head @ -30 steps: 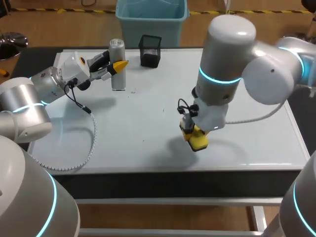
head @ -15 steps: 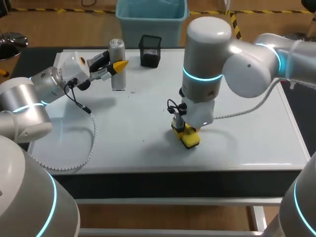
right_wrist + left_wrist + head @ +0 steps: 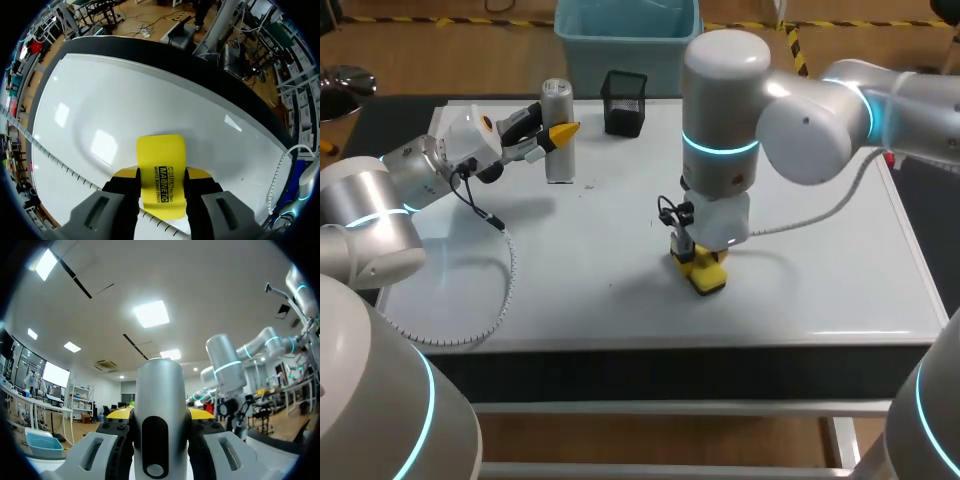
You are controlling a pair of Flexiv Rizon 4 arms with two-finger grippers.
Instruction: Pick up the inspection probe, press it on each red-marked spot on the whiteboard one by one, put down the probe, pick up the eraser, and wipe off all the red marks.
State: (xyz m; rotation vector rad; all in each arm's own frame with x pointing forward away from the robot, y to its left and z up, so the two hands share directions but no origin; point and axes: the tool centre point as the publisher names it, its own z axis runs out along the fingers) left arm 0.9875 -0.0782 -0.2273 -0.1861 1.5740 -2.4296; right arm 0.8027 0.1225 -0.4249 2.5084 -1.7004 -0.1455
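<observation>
Meanwhile, your right gripper (image 3: 161,177) clamped the yellow eraser (image 3: 161,152) against the whiteboard (image 3: 590,250); your left gripper (image 3: 159,416) held the probe (image 3: 159,382)

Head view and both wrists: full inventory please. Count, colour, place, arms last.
whiteboard: one, white, covers the tabletop
inspection probe: one, silver-grey, upright at the whiteboard's far left, in the left gripper
eraser: one, yellow, down at the whiteboard's middle, in the right gripper
pen holder: one, black mesh, far edge, right of the probe
red marks: none visible
left gripper: one, yellow tips, shut on the probe
right gripper: one, yellow tips, shut on the eraser
</observation>
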